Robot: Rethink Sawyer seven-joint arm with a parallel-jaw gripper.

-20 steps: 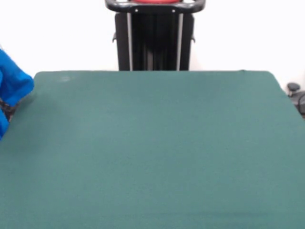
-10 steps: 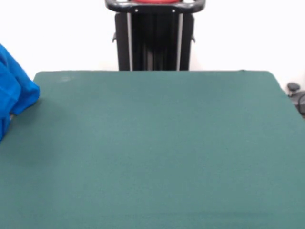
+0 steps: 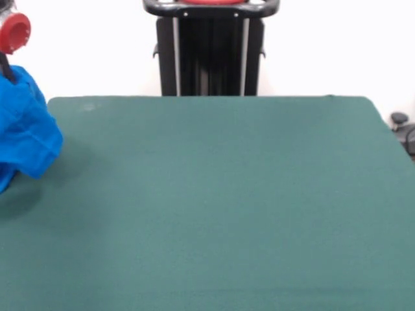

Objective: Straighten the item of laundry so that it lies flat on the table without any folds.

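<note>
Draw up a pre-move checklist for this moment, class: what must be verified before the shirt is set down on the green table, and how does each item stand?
1. Blue shirt in view: ok, though cut off at the left edge.
2. Shirt lying flat: not ok, it is bunched.
3. Green table has bare room for spreading: ok.
4. Gripper state: cannot tell; only a red part shows above the shirt.
5. Shirt over the table's middle: not ok.

A plain white wall (image 3: 324, 45) stands behind, evenly lit
</note>
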